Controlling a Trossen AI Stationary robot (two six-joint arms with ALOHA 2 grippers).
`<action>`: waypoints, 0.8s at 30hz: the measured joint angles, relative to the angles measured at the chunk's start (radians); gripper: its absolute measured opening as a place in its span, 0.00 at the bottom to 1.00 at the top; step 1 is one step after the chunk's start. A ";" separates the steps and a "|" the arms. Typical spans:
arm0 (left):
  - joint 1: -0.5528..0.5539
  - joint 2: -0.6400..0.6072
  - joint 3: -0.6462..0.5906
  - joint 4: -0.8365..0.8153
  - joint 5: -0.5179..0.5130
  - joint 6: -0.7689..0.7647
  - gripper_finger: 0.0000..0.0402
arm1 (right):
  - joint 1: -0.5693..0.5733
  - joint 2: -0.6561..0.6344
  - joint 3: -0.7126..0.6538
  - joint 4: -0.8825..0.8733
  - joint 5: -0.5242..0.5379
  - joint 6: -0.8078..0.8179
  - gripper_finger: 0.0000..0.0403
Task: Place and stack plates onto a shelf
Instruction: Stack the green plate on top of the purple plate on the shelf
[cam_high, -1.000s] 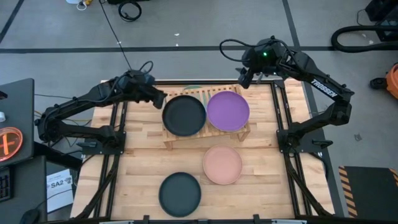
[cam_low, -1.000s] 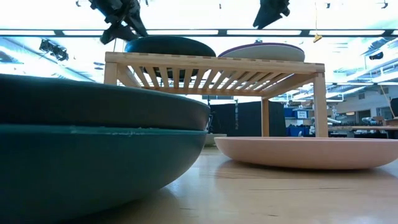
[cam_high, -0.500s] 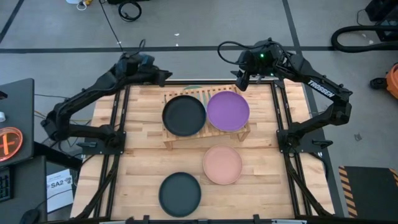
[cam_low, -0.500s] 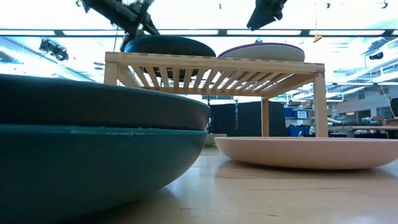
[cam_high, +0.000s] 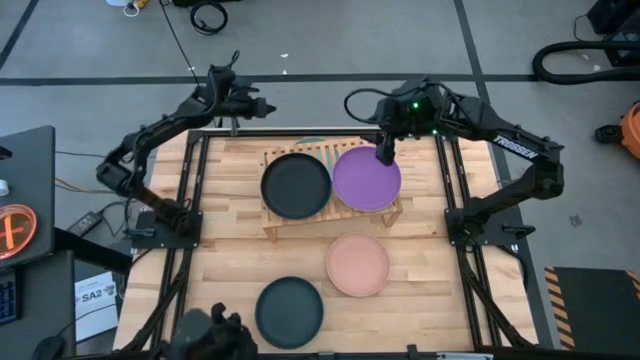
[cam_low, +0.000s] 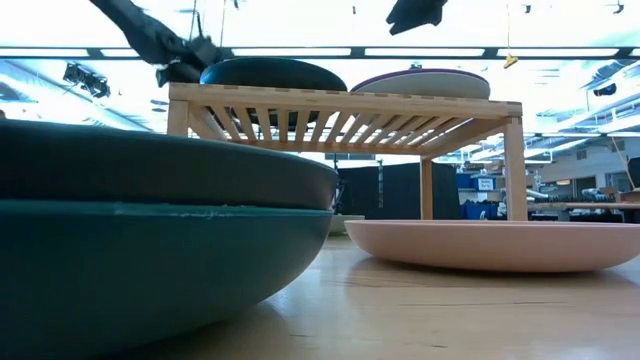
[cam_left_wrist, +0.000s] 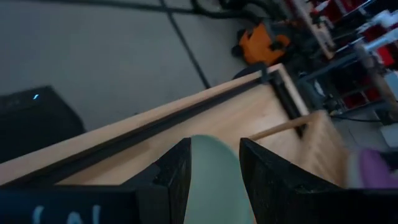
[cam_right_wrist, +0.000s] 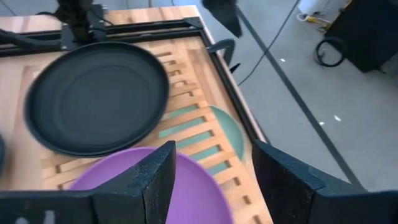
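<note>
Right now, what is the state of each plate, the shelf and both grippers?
Charcoal plate: on shelf, left.
Purple plate: on shelf, right.
Pink plate: on table.
Dark plates: stacked on table.
Mint plate: under shelf.
Shelf: upright.
Left gripper: open, empty.
Right gripper: open, over purple plate.

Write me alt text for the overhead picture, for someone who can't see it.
Seen from above, a charcoal plate and a purple plate sit side by side on a small wooden shelf on a table. Nearer the camera lie a salmon pink plate and a dark plate. The right claw hovers at the purple plate's edge; the left claw is past the table's far edge.
</note>
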 joint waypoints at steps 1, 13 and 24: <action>0.013 0.020 0.000 -0.001 0.011 0.015 0.35 | 0.009 0.003 0.000 0.000 0.000 0.007 0.54; 0.028 0.209 0.000 -0.065 0.055 0.125 0.35 | 0.116 0.048 -0.073 0.096 -0.001 0.048 0.54; -0.036 0.264 -0.002 -0.099 0.056 0.180 0.35 | 0.209 0.050 -0.327 0.440 -0.002 0.048 0.54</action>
